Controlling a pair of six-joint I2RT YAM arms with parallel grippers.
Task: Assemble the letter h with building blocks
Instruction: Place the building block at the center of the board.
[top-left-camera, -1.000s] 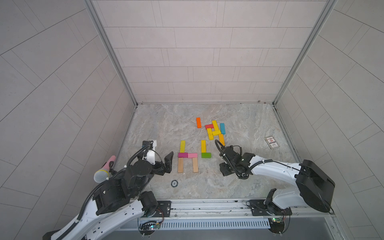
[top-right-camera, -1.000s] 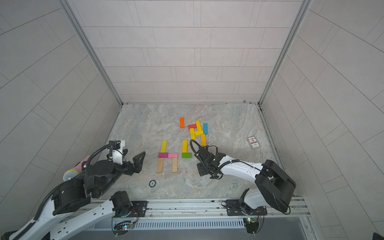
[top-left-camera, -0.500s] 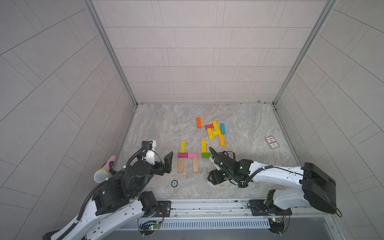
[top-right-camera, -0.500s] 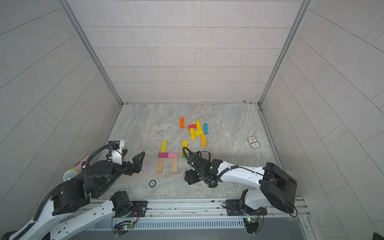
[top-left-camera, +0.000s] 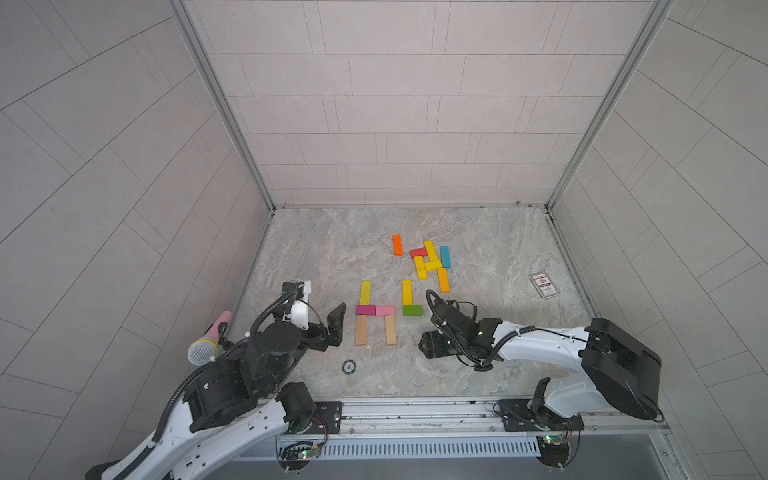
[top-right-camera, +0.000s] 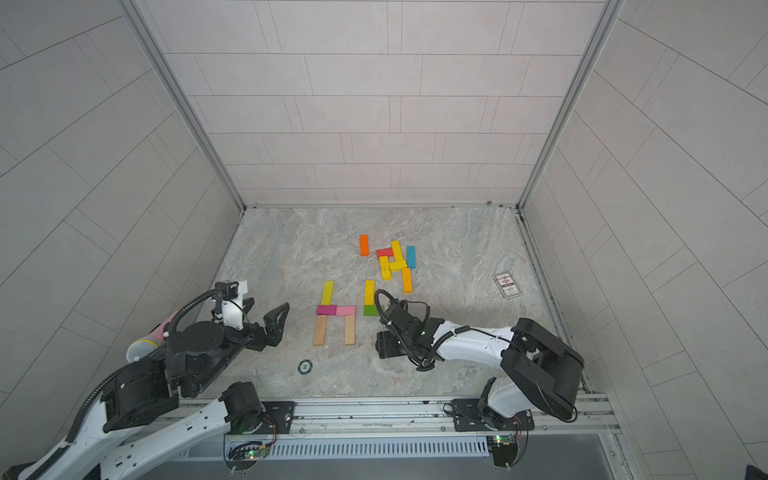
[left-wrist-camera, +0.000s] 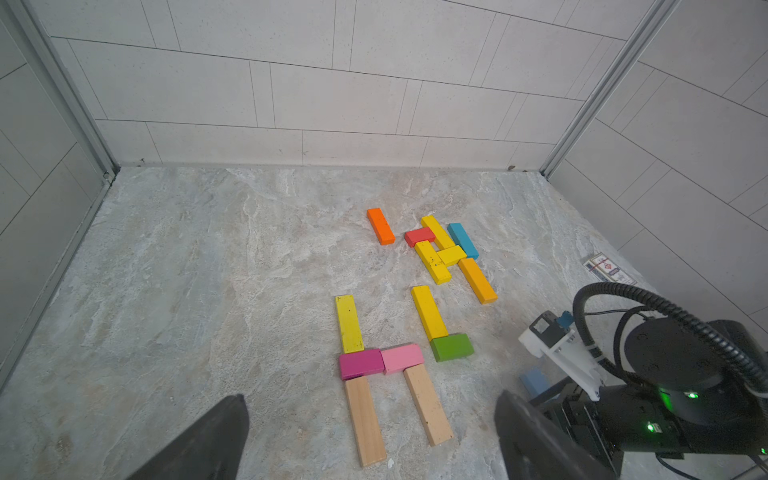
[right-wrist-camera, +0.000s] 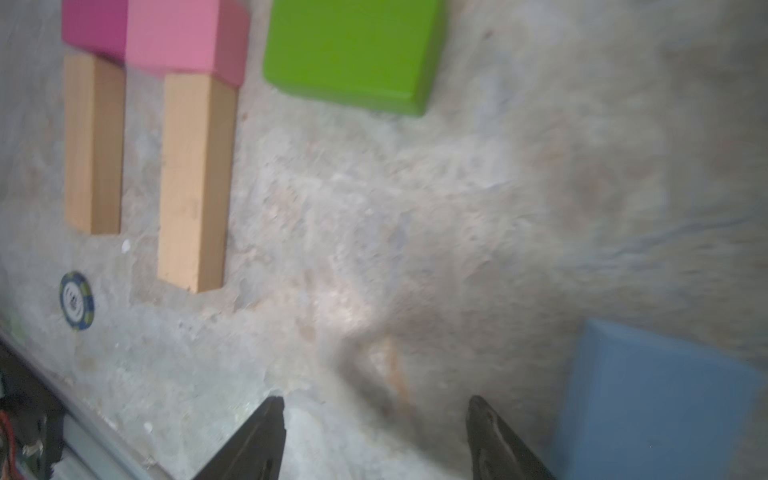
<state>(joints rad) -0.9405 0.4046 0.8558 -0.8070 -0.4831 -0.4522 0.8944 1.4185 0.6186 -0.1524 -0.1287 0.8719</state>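
The building blocks lie flat on the stone floor. A yellow bar (top-left-camera: 365, 292), magenta block (top-left-camera: 365, 310), pink block (top-left-camera: 385, 310) and two plain wood bars (top-left-camera: 361, 329) (top-left-camera: 390, 329) stand joined. Beside them a second yellow bar (top-left-camera: 407, 292) meets a green block (top-left-camera: 412, 310). A blue block (left-wrist-camera: 534, 381) (right-wrist-camera: 656, 399) lies under my right wrist, outside the jaws. Loose orange, red, yellow and teal blocks (top-left-camera: 430, 262) sit farther back. My right gripper (right-wrist-camera: 374, 401) (top-left-camera: 430, 345) is open and empty over bare floor. My left gripper (left-wrist-camera: 372, 409) (top-right-camera: 266, 316) is wide open, left of the wood bars.
A round chip (top-left-camera: 348, 367) lies in front of the wood bars. A printed card (top-left-camera: 544, 284) lies near the right wall. A pink-handled microphone (top-left-camera: 208, 343) rests by the left wall. A metal rail (top-left-camera: 415, 409) runs along the front edge.
My right gripper has moved left toward the wood bars and stands a little wider. The left arm has not moved.
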